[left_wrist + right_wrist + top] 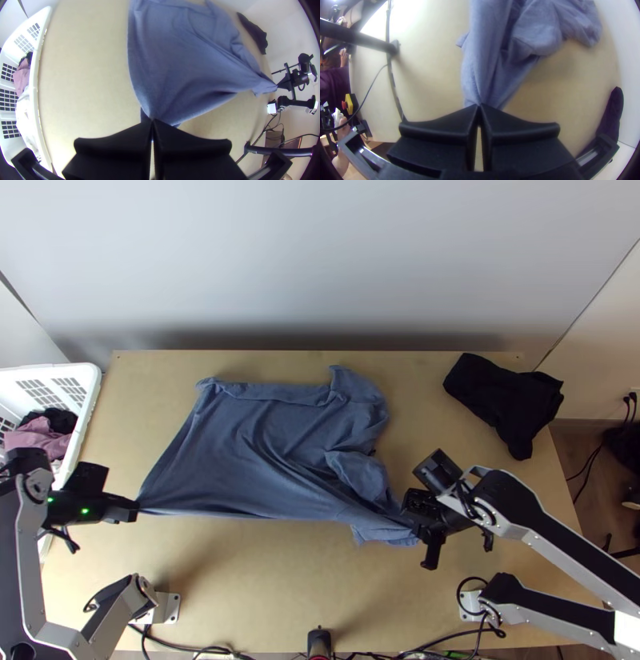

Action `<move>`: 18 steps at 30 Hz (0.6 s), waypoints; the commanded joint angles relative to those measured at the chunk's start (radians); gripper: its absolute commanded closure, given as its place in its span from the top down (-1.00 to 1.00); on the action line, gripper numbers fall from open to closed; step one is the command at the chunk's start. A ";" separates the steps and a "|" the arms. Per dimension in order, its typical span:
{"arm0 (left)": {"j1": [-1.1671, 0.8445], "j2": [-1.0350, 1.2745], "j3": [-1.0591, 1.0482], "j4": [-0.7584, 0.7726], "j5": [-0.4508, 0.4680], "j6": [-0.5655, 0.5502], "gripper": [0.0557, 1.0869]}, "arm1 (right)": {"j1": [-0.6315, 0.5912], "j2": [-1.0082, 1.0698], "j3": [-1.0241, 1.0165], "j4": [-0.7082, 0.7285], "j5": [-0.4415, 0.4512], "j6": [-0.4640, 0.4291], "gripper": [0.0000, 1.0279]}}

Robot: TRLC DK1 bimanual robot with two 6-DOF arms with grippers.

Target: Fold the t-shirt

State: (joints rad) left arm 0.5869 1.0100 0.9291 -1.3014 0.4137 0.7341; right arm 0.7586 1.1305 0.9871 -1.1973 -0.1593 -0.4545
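Blue t-shirt (264, 452) — spread, rumpled — pinched by both grippers.Left gripper (134, 509) and right gripper (419, 530) — both pinching the t-shirt (264, 456).

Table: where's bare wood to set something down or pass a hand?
Bare table shows between T-shirt and arm bases, between laundry basket and T-shirt beyond the left gripper, and between T-shirt and black cloth. Crowded: the T-shirt's stretched near ends, held by the left gripper and right gripper.

Glare whitens part of the table (430, 50) in the right wrist view, whose corners darken.
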 commanded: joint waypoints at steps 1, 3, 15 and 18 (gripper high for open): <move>0.114 0.009 0.060 -0.082 0.031 0.083 -0.93 | -0.002 -0.041 0.038 -0.085 -0.022 -0.006 -0.95; 0.139 0.010 0.066 -0.091 0.031 0.103 -0.93 | -0.002 -0.051 0.042 -0.114 -0.032 -0.013 -0.95; 0.148 0.045 -0.062 -0.102 0.010 0.160 -0.93 | 0.091 -0.067 -0.068 -0.130 -0.043 -0.053 -0.95; 0.105 0.045 -0.095 -0.099 0.013 0.154 -0.93 | 0.111 -0.052 -0.108 -0.082 -0.043 -0.055 -0.95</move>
State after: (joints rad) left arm 0.7242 1.0409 0.9115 -1.3983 0.4332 0.8730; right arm 0.8230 1.0676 0.9558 -1.3304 -0.1993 -0.5003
